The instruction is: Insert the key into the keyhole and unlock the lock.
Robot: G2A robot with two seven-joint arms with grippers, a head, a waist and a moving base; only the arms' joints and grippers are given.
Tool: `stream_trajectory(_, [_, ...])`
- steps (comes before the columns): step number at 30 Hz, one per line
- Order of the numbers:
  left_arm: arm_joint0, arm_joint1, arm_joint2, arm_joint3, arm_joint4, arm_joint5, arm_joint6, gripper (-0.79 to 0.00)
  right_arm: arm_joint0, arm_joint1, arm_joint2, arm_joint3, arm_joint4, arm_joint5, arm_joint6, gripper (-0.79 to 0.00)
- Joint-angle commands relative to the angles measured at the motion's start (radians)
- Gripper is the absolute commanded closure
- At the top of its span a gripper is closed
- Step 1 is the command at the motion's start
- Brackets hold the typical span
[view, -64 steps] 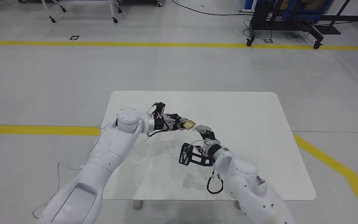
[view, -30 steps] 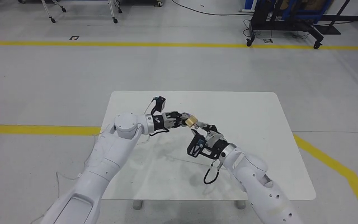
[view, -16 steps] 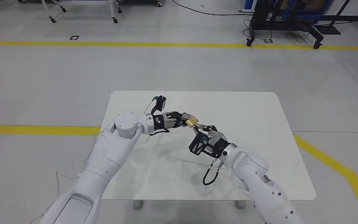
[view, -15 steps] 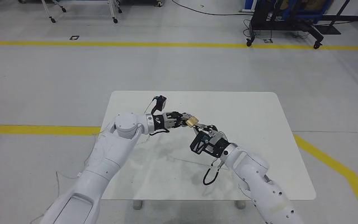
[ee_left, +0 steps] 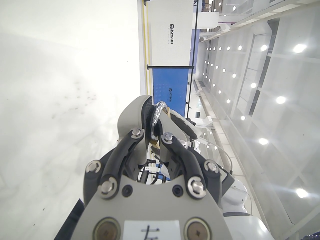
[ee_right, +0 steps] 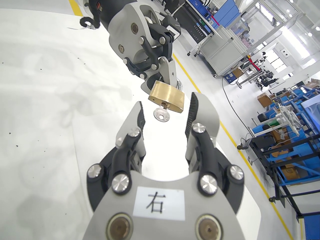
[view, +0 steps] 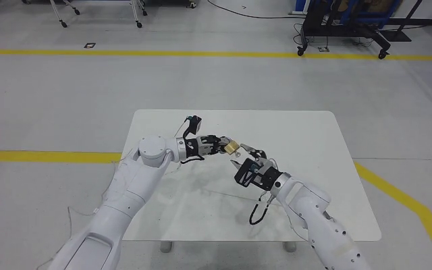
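A brass padlock (ee_right: 166, 97) hangs above the white table (view: 304, 135), and my left gripper (ee_right: 162, 77) is shut on its steel shackle (ee_left: 156, 118). A silver key (ee_right: 162, 114) sticks out of the keyhole in the padlock's underside. My right gripper (ee_right: 168, 108) is open just below the lock. Its fingers (ee_right: 140, 116) stand on either side of the key's head without touching it. From above, the padlock (view: 231, 146) sits between the left gripper (view: 219, 145) and the right gripper (view: 247, 152), near the table's middle.
The table's surface around both arms is bare apart from a few dark specks. A black cable (view: 258, 209) loops off the right forearm. Yellow floor lines (view: 202, 53) and racks lie well beyond the table's edges.
The right gripper rose to the padlock, then opened and drew back a little to the right, leaving the key in the keyhole. The left gripper raised the padlock a little and turned it slightly.
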State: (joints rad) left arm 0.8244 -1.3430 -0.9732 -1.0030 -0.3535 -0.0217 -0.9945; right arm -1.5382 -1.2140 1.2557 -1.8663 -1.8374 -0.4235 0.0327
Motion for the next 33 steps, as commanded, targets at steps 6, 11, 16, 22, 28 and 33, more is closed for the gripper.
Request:
stream_trajectory(6, [-0.001,0.000,-0.002,0.004,-0.004,0.004,0.003,0.000,-0.048,0.011,0.035,-0.039,0.009,-0.025,-0.040,-0.074])
stream_trajectory(11, [-0.004,0.001,-0.008,0.008,-0.005,-0.005,0.009,0.000,-0.073,0.019,0.061,-0.051,0.036,-0.070,-0.072,0.000])
stream_trajectory(16, [-0.004,0.003,-0.009,0.004,0.007,-0.021,0.007,0.000,-0.074,0.030,0.098,-0.040,0.090,-0.158,-0.120,0.000])
stream_trajectory(22, [-0.004,0.004,-0.002,-0.005,0.015,-0.036,-0.035,0.000,-0.011,0.036,0.109,0.027,0.203,-0.297,-0.102,0.000])
stream_trajectory(28, [-0.003,0.004,0.004,-0.007,0.009,-0.032,-0.058,0.000,0.040,0.036,0.090,0.072,0.259,-0.318,-0.059,0.000])
stream_trajectory(33, [-0.005,0.002,0.012,-0.005,0.001,-0.031,-0.072,0.000,0.058,0.037,0.078,0.083,0.271,-0.315,-0.040,0.000])
